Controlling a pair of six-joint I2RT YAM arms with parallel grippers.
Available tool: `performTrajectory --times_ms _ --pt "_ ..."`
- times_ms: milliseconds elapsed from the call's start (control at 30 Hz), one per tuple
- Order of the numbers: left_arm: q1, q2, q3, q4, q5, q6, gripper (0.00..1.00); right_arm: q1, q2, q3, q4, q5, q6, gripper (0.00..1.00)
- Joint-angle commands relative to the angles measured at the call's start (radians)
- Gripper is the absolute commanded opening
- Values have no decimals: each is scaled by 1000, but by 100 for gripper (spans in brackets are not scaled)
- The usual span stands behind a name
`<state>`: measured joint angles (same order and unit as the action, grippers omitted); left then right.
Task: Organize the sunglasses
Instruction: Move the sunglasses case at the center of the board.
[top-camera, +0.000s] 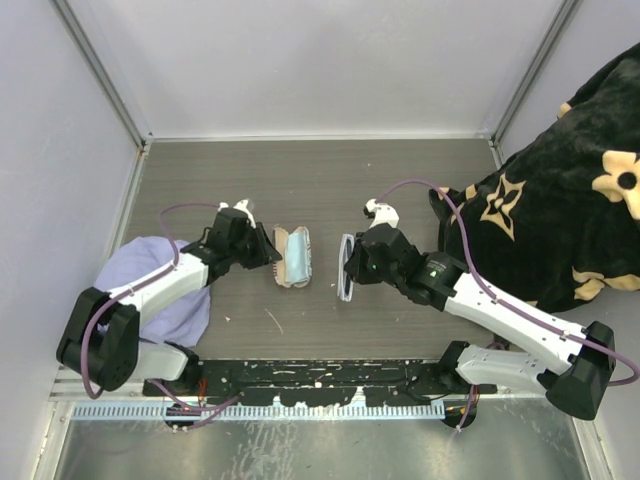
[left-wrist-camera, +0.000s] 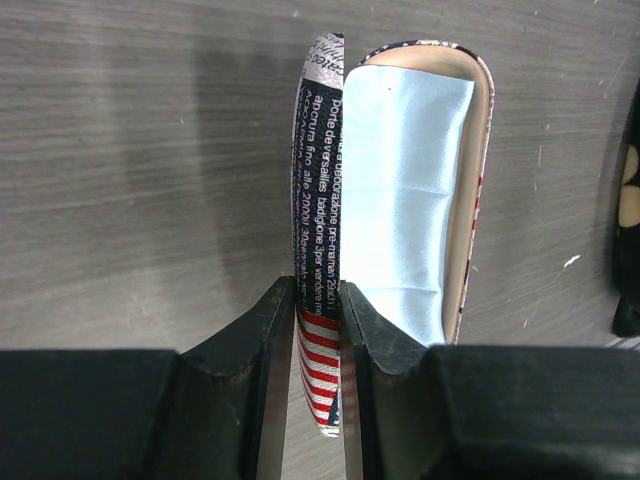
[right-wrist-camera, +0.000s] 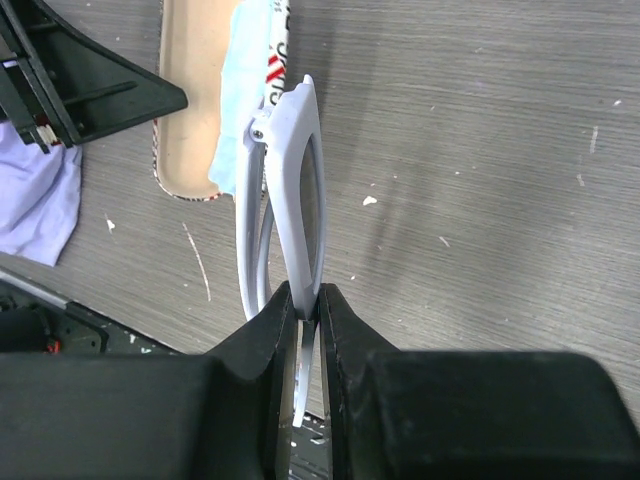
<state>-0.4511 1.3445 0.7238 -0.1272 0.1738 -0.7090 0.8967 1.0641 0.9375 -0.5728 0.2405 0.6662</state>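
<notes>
Table (top-camera: 300, 170): dark wood grain, walled on 3 sides. Black flower-patterned blanket (top-camera: 560, 220) heaped at the right edge, cut off by the frame. Lavender cloth (top-camera: 150, 290) at left, partly under the left arm.

Flag-patterned case (left-wrist-camera: 322, 180) lies open mid-table, flap upright. Inside it: light blue cloth (left-wrist-camera: 405, 190), covering most of the tan lining. Its near end is hidden behind the fingers.

Sunglasses (right-wrist-camera: 288, 200) are outside the case, just to its right, and seen edge-on. Lenses hard to make out.

Both arms reach inward, low over the table. Left gripper (left-wrist-camera: 318, 300) pinches the case flap. Right gripper (right-wrist-camera: 308, 300) is clamped on the sunglasses' frame.
</notes>
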Motion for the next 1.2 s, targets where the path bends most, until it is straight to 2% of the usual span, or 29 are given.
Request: performTrajectory --times_ms 0,333,700,1167 --pt "-49 -66 -12 -66 -73 9 24 -1 -12 -10 108 -58 38 0" --pt "-138 -144 -11 -188 -211 -32 23 -1 35 -59 259 -177 87 0" --pt "-197 -139 -19 -202 -266 -67 21 -2 203 -115 567 -294 110 0" --pt "-233 -107 5 -233 -318 -75 23 -26 475 19 606 -398 81 0"
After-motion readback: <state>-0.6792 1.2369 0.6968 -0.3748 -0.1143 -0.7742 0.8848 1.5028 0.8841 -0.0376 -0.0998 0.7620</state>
